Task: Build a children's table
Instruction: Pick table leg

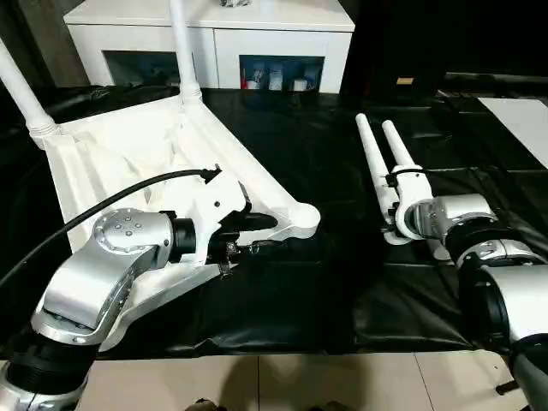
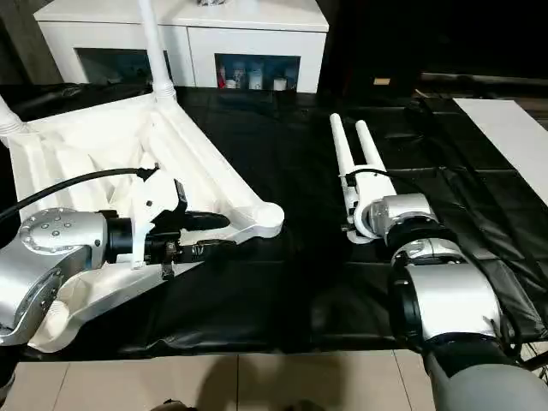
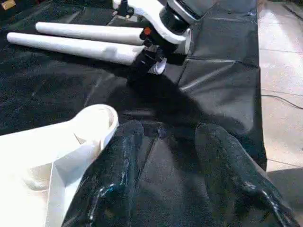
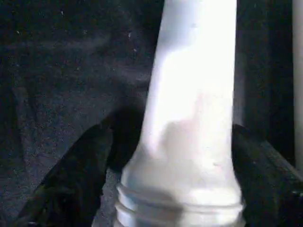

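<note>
The white tabletop (image 1: 111, 163) lies upside down on the black mat at the left, ribbed side up. Two legs (image 1: 182, 47) stand upright in its far corner sockets. Its near right corner socket (image 1: 300, 221) is empty. My left gripper (image 1: 272, 233) hovers open just beside that socket (image 3: 97, 120), with nothing between its fingers (image 3: 116, 175). Two loose legs (image 1: 374, 163) lie side by side on the mat at the right. My right gripper (image 4: 175, 189) is at their thick ends, open, with its fingers (image 4: 71, 184) on either side of one leg (image 4: 189, 118).
A white cabinet (image 1: 214, 34) with glass doors stands behind the mat. A flat white board (image 1: 522, 120) lies at the far right. A black cable (image 1: 128, 193) arcs over my left forearm. Tiled floor (image 1: 300, 381) begins at the mat's near edge.
</note>
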